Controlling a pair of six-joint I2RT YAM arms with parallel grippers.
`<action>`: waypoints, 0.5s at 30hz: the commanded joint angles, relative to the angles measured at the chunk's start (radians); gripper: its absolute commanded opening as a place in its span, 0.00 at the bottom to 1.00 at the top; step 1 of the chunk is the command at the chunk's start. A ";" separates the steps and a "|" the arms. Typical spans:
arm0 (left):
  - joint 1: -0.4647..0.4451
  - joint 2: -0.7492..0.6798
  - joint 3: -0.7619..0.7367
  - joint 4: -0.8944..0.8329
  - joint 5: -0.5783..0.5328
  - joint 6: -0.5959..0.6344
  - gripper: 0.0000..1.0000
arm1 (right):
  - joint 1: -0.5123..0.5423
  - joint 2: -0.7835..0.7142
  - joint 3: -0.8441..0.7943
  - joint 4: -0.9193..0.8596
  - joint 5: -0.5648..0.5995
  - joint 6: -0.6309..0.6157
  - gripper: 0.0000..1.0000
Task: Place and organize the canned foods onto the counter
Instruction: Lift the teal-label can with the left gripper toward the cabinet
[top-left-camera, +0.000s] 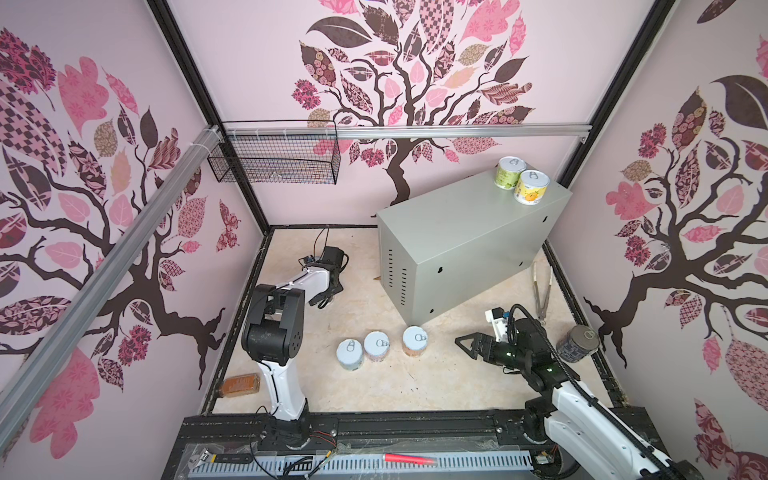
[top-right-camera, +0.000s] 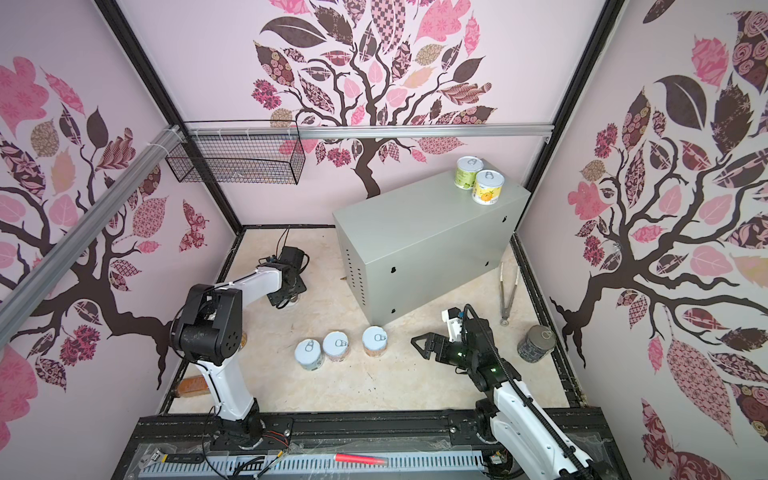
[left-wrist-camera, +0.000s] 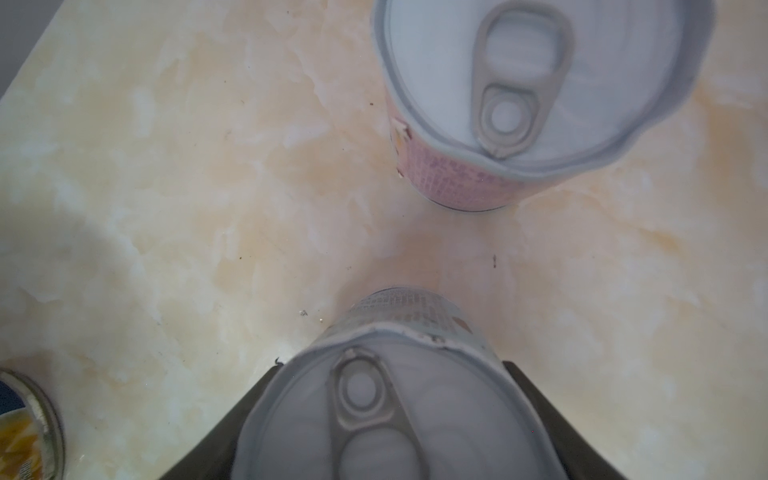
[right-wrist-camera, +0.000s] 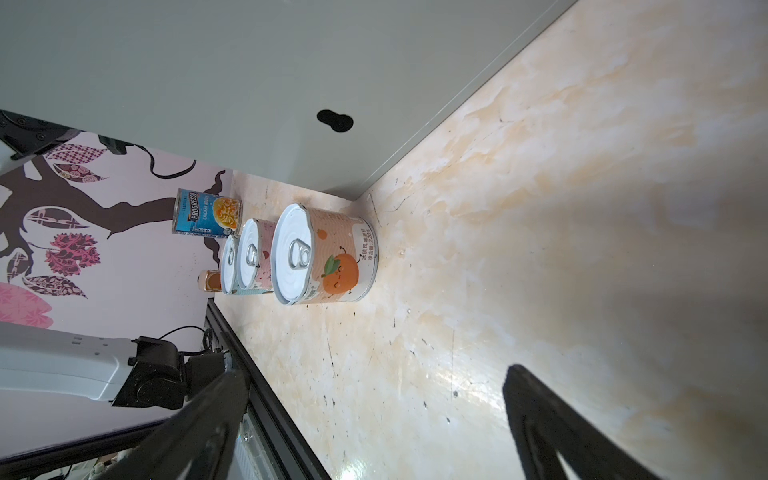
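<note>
In a top view the counter carries a green-labelled can and a yellow-labelled can, touching, at its far right corner. Three short cans stand in a row on the floor before it. The left gripper points down over a mostly hidden can. The right gripper hangs low near the row, with a dark-labelled can and tongs beyond.

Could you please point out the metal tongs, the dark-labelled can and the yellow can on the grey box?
Metal tongs (top-left-camera: 540, 306): in a top view, hinged end.
Dark-labelled can (top-left-camera: 583, 335): in a top view, silver lid.
Yellow can (top-left-camera: 528, 194): in a top view, orange-print label.
</note>
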 joint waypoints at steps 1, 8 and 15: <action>-0.011 -0.071 0.027 -0.020 0.007 -0.006 0.53 | 0.010 0.000 0.024 0.019 0.014 -0.020 1.00; -0.024 -0.174 0.001 -0.054 0.047 -0.007 0.53 | 0.010 -0.011 0.029 0.006 0.029 -0.023 1.00; -0.045 -0.288 0.022 -0.134 0.081 0.040 0.53 | 0.010 -0.025 0.033 -0.013 0.042 -0.025 1.00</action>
